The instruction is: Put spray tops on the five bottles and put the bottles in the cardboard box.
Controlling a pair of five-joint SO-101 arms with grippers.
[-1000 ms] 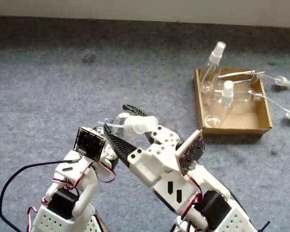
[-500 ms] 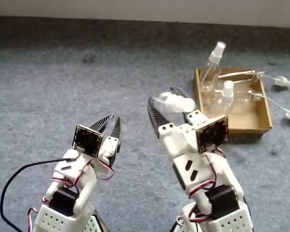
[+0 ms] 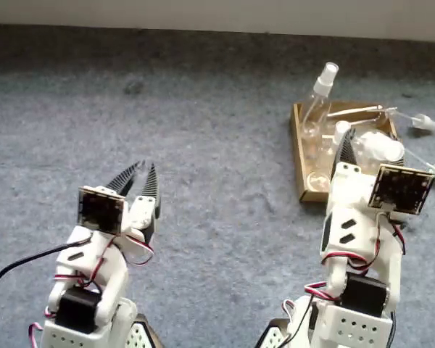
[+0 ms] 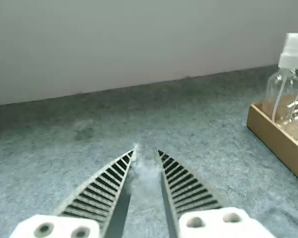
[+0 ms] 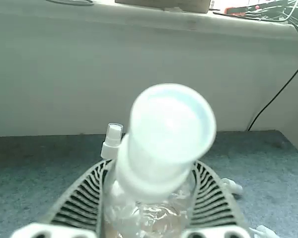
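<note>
High view: my right claw [image 3: 361, 148] is clamped on a clear bottle [image 3: 380, 147], white top fitted, hanging over the cardboard box [image 3: 299, 156]. The box sits at 2 o'clock on the grey carpet [image 3: 203, 109]. My left claw [image 3: 143, 172] is at 8 o'clock, well apart from the box, fingers slightly apart with nothing between them.

In the box: an upright bottle [image 3: 315, 101] with a spray top stands in the 11 o'clock corner. A second bottle [image 3: 321, 168] with a spray top is just beside my right claw at its 9 o'clock; can't tell if it stands or leans. Two loose spray tops [image 3: 424, 122] lie on the carpet at the box's 3 o'clock side, tubes pointing toward the box.

Left wrist view: left claw [image 4: 145, 155] tips are parted over bare carpet, with the upright bottle [image 4: 283, 82] and the box wall [image 4: 270, 130] off at 2 o'clock.

Right wrist view: right claw [image 5: 154, 171] has both fingers pressed on the held bottle [image 5: 164, 131], its white top toward the lens. The upright bottle's sprayer [image 5: 111, 141] shows just behind it.
</note>
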